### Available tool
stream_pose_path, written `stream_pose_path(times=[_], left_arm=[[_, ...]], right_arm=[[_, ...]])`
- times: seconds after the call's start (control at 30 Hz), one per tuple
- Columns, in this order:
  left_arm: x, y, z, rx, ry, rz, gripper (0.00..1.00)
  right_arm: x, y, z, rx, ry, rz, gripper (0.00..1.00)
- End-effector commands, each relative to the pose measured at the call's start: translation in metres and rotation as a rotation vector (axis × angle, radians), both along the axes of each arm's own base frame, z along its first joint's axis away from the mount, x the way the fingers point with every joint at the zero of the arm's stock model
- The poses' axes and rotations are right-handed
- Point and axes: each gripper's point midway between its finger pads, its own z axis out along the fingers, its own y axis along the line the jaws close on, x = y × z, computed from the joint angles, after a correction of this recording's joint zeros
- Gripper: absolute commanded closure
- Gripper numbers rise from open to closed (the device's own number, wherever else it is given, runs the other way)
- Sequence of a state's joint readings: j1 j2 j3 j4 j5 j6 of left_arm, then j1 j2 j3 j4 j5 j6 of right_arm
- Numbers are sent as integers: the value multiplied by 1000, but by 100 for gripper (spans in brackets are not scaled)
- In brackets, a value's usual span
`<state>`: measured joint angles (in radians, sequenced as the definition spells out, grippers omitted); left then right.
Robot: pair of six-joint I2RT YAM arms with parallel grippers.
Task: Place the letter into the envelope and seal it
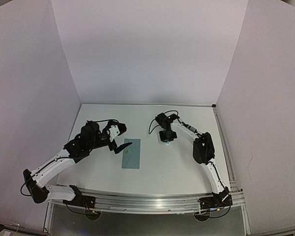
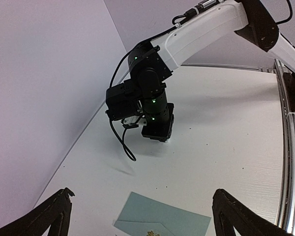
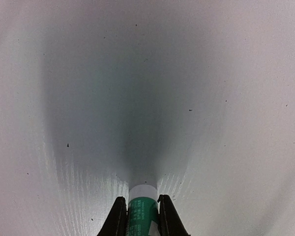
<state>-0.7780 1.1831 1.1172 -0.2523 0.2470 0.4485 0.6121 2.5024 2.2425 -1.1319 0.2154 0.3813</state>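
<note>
The teal envelope (image 1: 131, 153) lies flat on the white table (image 1: 182, 162), left of centre. In the left wrist view the envelope (image 2: 162, 219) shows a folded flap line, with a small gold ornament at the frame's bottom edge. The letter itself is hidden. My left gripper (image 1: 120, 146) hovers over the envelope's far left corner, its jaws wide open (image 2: 142, 192) and empty. My right gripper (image 1: 166, 139) points straight down at the table to the right of the envelope. It is shut (image 3: 141, 199) on a green and white glue stick (image 3: 142, 216), whose white end touches or nearly touches the table.
White walls close in the table at the back and on both sides. An aluminium rail (image 1: 152, 201) runs along the near edge and another up the right side (image 2: 285, 147). A black cable loop (image 2: 123, 142) hangs from the right wrist, close to the table.
</note>
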Motion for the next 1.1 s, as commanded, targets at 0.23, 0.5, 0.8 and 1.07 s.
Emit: stream_pose_path(times=[0.23,0.5,0.8,1.07], left_arm=[[-1,4,11,-15,-43,4,0],[-2,3,11,-15,-44,2,0],[-1,3,10,-9,-49,1,1],[-1,3,10,-6,-51,-1,0]], right_arm=[[3,1,-9,5,-12,-8,85],[3,4,-7,20,-17,-6,73],[5,8,0,45,-22,4,57],[13,16,26,86,-74,13,24]])
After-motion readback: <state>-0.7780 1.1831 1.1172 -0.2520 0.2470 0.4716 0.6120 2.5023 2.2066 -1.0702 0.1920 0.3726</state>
